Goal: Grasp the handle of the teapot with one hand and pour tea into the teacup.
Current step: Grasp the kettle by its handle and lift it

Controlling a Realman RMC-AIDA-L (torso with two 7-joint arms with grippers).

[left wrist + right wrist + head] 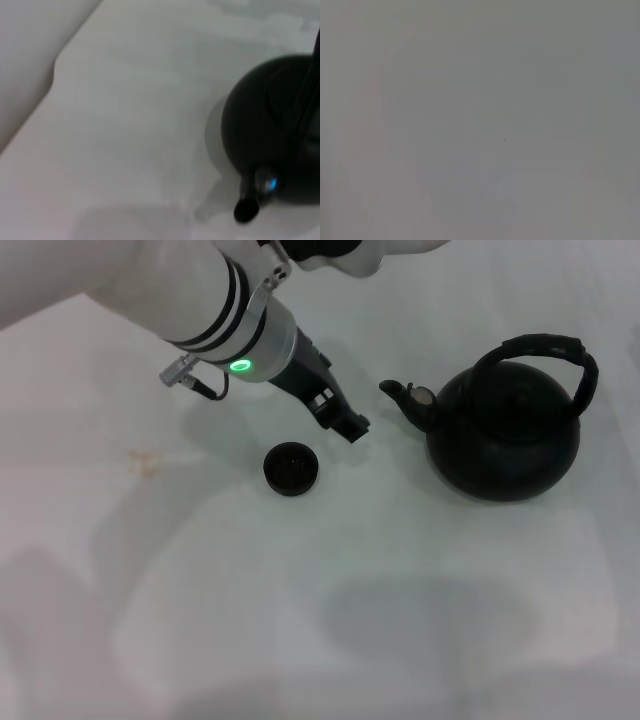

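Counting one teapot (pixel 503 430), one teacup (pixel 291 468)

One teapot (pixel 505 435), one teacup (pixel 291 468)

Matt black teapot (pixel 505 435), rough wrapped handle (pixel 545 348), smooth pale table (pixel 300 620).
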